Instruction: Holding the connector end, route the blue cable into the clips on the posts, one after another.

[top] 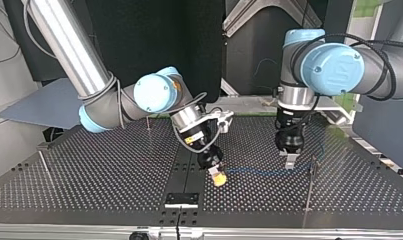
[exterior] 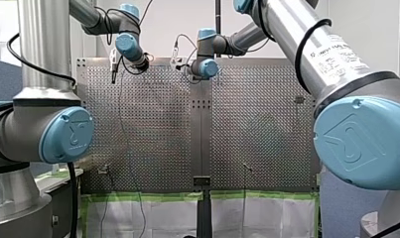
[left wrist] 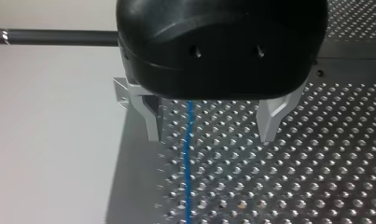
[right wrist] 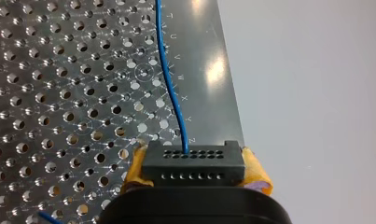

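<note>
My right gripper [right wrist: 195,170] clamps black connector [right wrist: 193,161] between yellow pads for control of cable end. Blue cable [right wrist: 169,88] runs ahead over perforated table [right wrist: 59,93]. My left gripper [left wrist: 211,133] spread wide, straddles cable (no contact), likely to guide it toward post [top: 308,192].

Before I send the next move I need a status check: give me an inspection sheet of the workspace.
Surface: perforated table, with a black plate at the edge nearest the top view's camera.
Job's things: blue cable lies along the table; black connector at its end; thin posts stand apart. I cannot tell whether the cable is in any clip.
Clutter: nothing seen.
Grippers: right gripper shut on the connector between yellow pads; left gripper open, straddling the cable without touching it.
Cables: black arm cables loop around the arms.
Surroundings: dark backdrop behind the arms; no person seen.
</note>
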